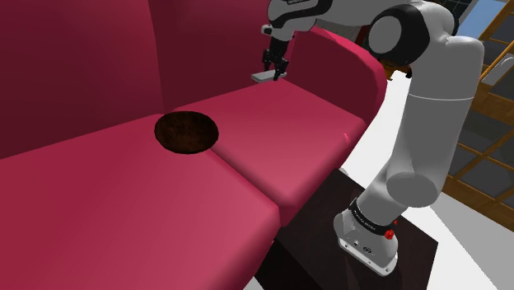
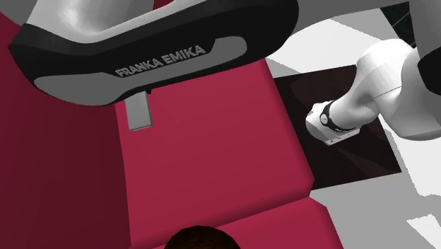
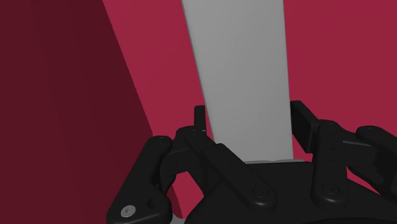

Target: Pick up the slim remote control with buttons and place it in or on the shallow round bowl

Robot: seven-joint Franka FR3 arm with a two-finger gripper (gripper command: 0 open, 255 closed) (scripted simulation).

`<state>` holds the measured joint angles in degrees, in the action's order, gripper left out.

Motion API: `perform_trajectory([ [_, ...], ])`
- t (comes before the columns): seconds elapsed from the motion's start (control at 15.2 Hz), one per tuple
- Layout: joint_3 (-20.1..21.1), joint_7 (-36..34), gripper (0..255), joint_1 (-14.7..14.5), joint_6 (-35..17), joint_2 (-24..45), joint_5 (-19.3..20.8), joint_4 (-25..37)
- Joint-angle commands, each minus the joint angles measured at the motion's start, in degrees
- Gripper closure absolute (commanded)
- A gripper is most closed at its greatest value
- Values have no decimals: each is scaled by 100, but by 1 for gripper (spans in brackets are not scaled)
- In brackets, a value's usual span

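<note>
The remote control (image 3: 242,76), drawn as a plain grey slab with no buttons visible, lies lengthwise between the fingers (image 3: 200,118) of the black gripper (image 3: 251,118). The fingers close against its two long edges, so the gripper clasps it near one end while the rest of the slab reaches out ahead of the fingertips. In the shoulder view the gripper (image 1: 276,70) points down with the remote control (image 1: 265,76) at its tips, low over the crimson sofa (image 1: 272,140). I cannot tell whether the slab touches the cushion. A darker red upright panel of the sofa stands just beside the gripper. The dark brown bowl (image 1: 186,132) sits on the seat well apart from the gripper. The white arm (image 1: 428,99) reaches over the sofa's armrest.
</note>
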<state>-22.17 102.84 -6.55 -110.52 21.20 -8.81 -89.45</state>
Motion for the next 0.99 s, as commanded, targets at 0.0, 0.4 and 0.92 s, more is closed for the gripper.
perform_trajectory([
  [0.0,33,-195,255,-168,-63,-172,78,-217],
  [0.4,225,-998,255,-766,-291,-695,339,-906],
  [0.92,583,-2094,255,-1455,-434,-1090,576,-1396],
])
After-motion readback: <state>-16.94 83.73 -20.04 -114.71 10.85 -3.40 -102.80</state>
